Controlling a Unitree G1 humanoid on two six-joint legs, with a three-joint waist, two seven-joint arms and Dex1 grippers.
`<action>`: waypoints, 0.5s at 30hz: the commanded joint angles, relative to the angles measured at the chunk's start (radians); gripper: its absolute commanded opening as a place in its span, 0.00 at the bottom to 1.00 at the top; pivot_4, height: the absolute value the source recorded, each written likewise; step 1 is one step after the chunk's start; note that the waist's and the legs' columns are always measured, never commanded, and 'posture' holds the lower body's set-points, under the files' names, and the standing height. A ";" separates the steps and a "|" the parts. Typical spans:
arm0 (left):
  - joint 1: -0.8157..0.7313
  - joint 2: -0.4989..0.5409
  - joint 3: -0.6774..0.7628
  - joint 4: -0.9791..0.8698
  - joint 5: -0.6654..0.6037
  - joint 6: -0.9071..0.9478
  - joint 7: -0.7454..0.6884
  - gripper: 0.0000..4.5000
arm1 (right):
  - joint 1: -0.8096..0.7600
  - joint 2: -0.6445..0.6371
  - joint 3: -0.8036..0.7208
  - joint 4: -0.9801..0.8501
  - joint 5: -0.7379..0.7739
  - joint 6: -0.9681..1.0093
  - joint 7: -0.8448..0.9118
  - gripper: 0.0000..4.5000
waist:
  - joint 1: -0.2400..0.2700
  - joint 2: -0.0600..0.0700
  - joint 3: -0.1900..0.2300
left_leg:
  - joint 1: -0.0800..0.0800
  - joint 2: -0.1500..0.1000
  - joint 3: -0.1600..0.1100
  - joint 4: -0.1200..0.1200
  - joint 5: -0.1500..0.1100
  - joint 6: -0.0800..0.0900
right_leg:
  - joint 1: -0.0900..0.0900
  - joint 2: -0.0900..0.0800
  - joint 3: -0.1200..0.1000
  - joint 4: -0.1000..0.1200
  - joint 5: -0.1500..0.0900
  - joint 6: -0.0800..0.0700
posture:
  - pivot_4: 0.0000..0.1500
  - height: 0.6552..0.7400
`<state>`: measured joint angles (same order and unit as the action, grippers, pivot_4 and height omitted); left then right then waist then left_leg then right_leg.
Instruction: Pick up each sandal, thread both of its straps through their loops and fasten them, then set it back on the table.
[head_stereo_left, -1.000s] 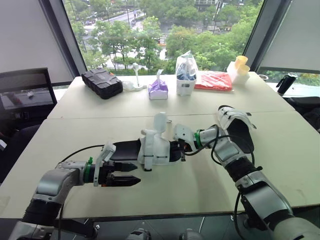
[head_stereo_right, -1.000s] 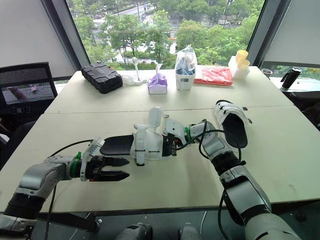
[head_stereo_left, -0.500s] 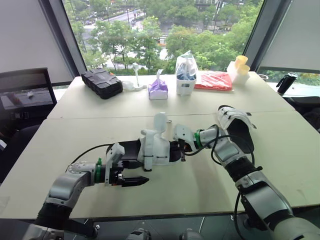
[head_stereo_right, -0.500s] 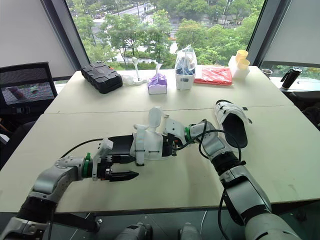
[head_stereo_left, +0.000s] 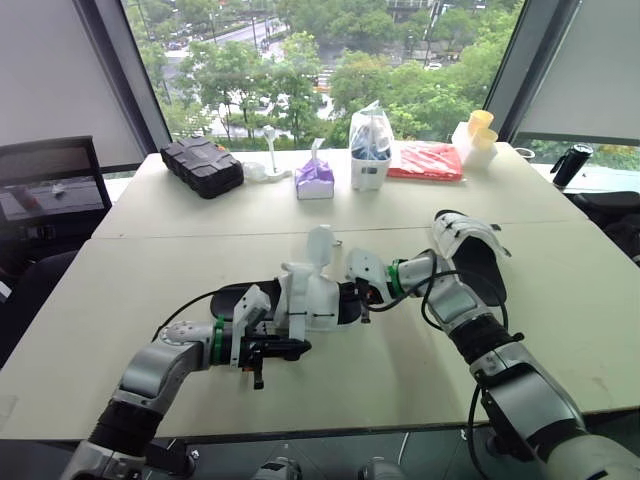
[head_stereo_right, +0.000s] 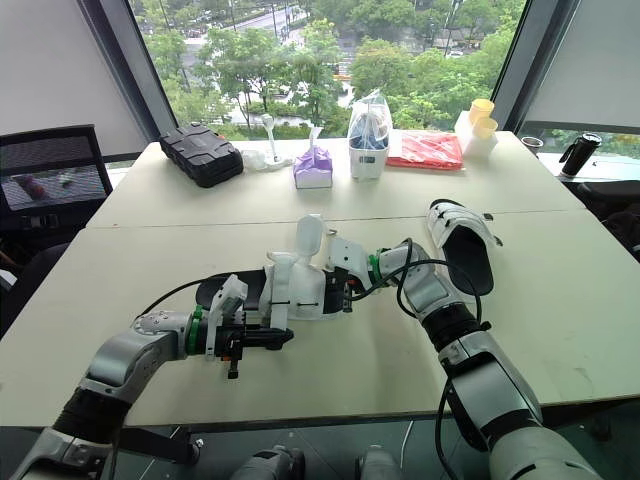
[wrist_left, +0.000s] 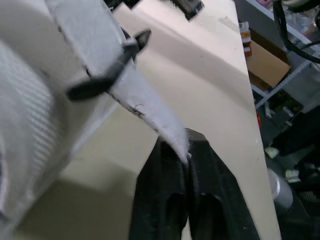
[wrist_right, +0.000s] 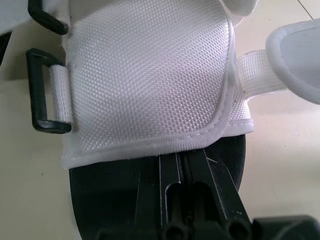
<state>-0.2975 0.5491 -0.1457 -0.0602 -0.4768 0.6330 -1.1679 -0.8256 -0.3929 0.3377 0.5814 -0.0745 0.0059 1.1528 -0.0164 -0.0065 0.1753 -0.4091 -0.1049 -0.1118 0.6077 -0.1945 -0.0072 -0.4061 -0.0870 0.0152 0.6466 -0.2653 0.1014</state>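
A sandal with a black sole (head_stereo_left: 238, 298) and white upper (head_stereo_left: 310, 296) lies mid-table, one strap flap standing up. My left gripper (head_stereo_left: 286, 348) sits at its near side. In the left wrist view its fingers (wrist_left: 170, 190) are shut on the tip of a white strap (wrist_left: 142, 97) that passes through a black loop (wrist_left: 102, 77). My right gripper (head_stereo_left: 363, 292) is at the sandal's other end, shut, its fingertips (wrist_right: 192, 165) against the black sole under the white upper (wrist_right: 150, 75). A second sandal (head_stereo_left: 470, 250) lies to the right with its straps across it.
Along the far edge stand a black case (head_stereo_left: 203, 165), a purple tissue box (head_stereo_left: 316, 178), a white bagged container (head_stereo_left: 370, 150), a red packet (head_stereo_left: 430, 160) and yellow cups (head_stereo_left: 480, 128). A black chair (head_stereo_left: 50, 190) is at the left, and a dark bottle (head_stereo_left: 572, 165) at the far right.
My left gripper moved right along the table to the sandal's near side and went from open to shut on the strap tip. The right arm and sandal stayed put.
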 joint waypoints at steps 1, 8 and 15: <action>0.033 0.053 -0.015 -0.108 -0.047 0.034 -0.057 0.01 | 0.013 -0.005 0.017 0.009 -0.021 0.007 0.004 0.00 | -0.001 0.000 0.000 | 0.000 0.000 0.000 0.000 0.000 0.000 | 0.000 0.000 0.000 0.000 0.000 0.000 | 1.00 1.00; 0.087 0.138 -0.040 -0.242 -0.087 0.040 -0.131 0.01 | 0.006 -0.001 0.017 0.021 -0.024 0.000 0.003 0.00 | 0.000 0.000 0.000 | 0.000 0.000 0.000 0.000 -0.001 -0.001 | 0.000 0.000 0.000 0.000 -0.002 -0.004 | 1.00 1.00; 0.087 0.201 -0.035 -0.310 -0.112 0.046 -0.178 0.01 | 0.002 0.001 0.019 0.035 -0.026 -0.009 0.003 0.00 | -0.001 0.000 0.000 | 0.000 0.000 0.000 -0.002 0.000 0.000 | -0.001 0.000 0.000 -0.001 -0.003 -0.005 | 1.00 1.00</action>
<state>-0.2098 0.7320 -0.1815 -0.3061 -0.5493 0.6861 -1.3022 -0.8277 -0.3885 0.3382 0.5908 -0.0747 -0.0092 1.1538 -0.0173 -0.0065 0.1754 -0.4090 -0.1045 -0.1116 0.6058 -0.1945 -0.0072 -0.4070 -0.0871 0.0152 0.6461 -0.2682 0.0964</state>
